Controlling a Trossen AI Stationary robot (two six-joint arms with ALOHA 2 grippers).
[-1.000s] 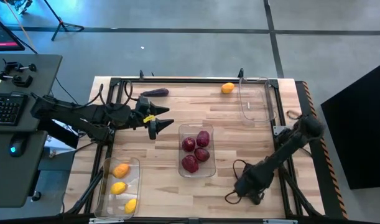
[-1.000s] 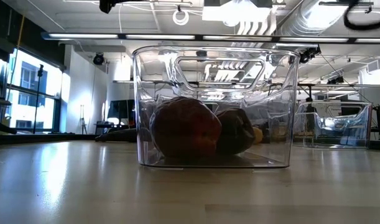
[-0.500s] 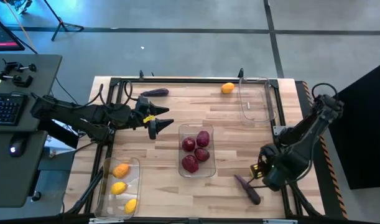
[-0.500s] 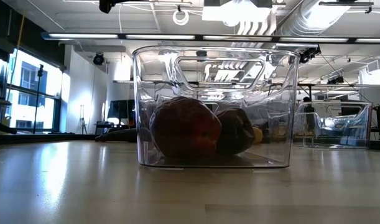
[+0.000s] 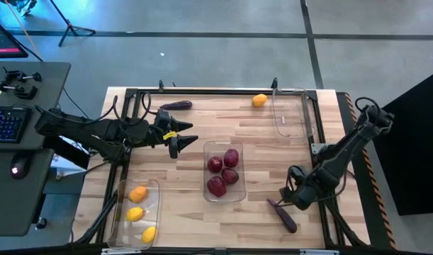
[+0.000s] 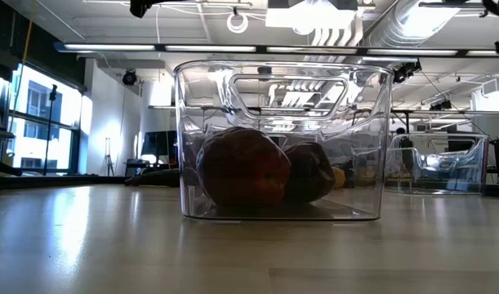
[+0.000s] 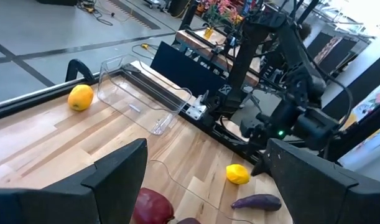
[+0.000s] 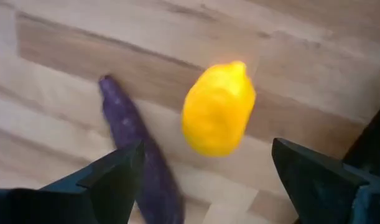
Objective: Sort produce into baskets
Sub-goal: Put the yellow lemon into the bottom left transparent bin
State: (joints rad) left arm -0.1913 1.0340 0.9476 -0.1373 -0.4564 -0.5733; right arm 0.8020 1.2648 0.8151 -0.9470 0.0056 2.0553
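Observation:
My right gripper (image 5: 295,197) hangs open near the table's right near corner, pointing down over a yellow lemon (image 8: 217,115) that lies on the wood. A purple eggplant (image 5: 282,214) lies just beside the lemon. The middle basket (image 5: 225,194) holds dark red fruits (image 5: 217,185). The near-left basket (image 5: 122,225) holds yellow and orange fruits (image 5: 135,213). The far-right basket (image 5: 290,126) has nothing in it. A second eggplant (image 5: 176,105) and an orange fruit (image 5: 259,100) lie at the far edge. My left gripper (image 5: 178,144) waits open, raised left of the middle basket.
The black frame rail (image 5: 223,91) runs along the table's far edge. A desk with a keyboard (image 5: 7,122) stands left of the table. Bare wood (image 5: 266,159) lies between the middle basket and my right gripper.
My right gripper has stayed low by the near eggplant and shifted only a little, turning about as it went. The eggplant, covered before by the gripper, now lies bare on the wood beside it.

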